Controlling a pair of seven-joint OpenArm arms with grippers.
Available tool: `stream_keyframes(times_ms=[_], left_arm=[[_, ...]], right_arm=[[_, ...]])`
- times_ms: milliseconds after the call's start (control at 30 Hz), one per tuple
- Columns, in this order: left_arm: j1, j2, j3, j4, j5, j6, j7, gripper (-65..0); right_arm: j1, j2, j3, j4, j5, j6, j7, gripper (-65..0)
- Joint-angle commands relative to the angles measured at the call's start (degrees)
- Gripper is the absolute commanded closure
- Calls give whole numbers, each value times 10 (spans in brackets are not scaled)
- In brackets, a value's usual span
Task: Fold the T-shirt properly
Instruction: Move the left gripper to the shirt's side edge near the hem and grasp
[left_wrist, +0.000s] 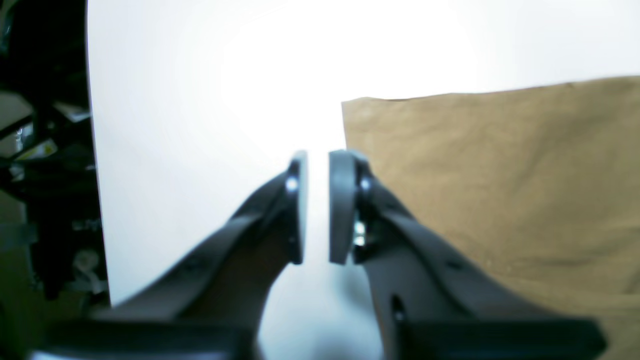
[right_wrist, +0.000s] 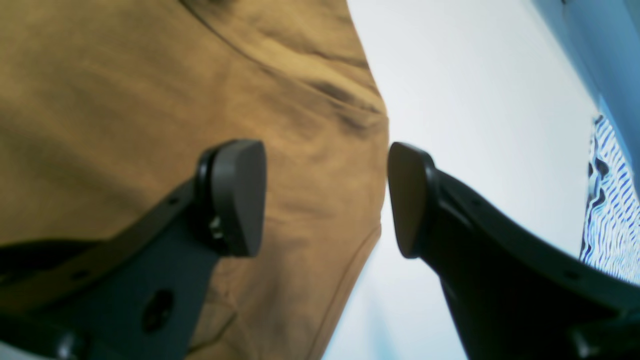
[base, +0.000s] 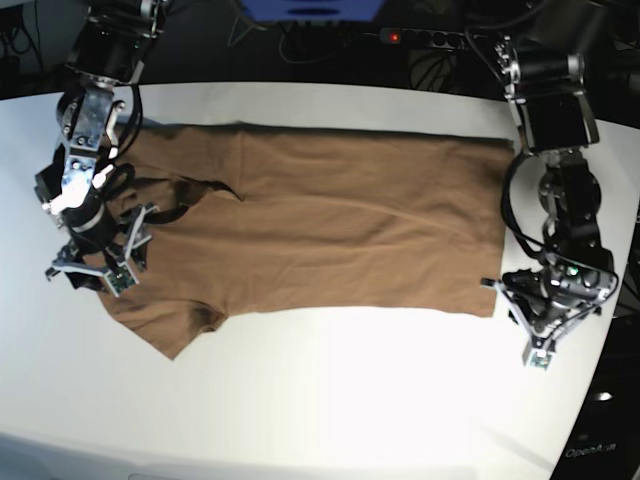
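Hovering just off the hem corner of the brown T-shirt (left_wrist: 500, 175), left gripper (left_wrist: 318, 207) with jaws slightly parted, nothing between them. Straddling the sleeve edge, right gripper (right_wrist: 325, 197) spread wide, holding nothing. Lying flat across the white table (base: 330, 400), shirt spread out between both arms. No readable writing anywhere but a faint word starting 'Open' at the base view's bottom right.

You have the T-shirt (base: 330, 230) spread flat across the table (base: 330, 400), nearer its far edge. Your right gripper (base: 95, 262) hangs over the sleeve end; your left gripper (base: 545, 320) sits just off the hem corner, above the table
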Motion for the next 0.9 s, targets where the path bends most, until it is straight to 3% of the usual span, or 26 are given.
stream_keyframes(times_ms=[0,133,200,500,700,867], left_arm=[[-22,-6,-1,-9,-1,2,0,-164],[-52,-6,0,-64,3,3,0,-371],[-59,-6,0,-85,3,4,0,-428],[-108,-3,-1,-181,-1,3,-8,-419],[-126,-2,-1,-216,3,4,-46,-419],[-164,-3,1,-313,3,4,-93,-419]], right_arm=[[8,7,1,10,6,-5,9,-380],[7,7,1,11,6,-5,8,-380],[7,7,2,10,6,-5,8,-380],[-5,7,1,10,6,-5,11,-380],[-6,7,1,10,6,-5,9,-380],[-6,7,1,10,6,-5,8,-380]])
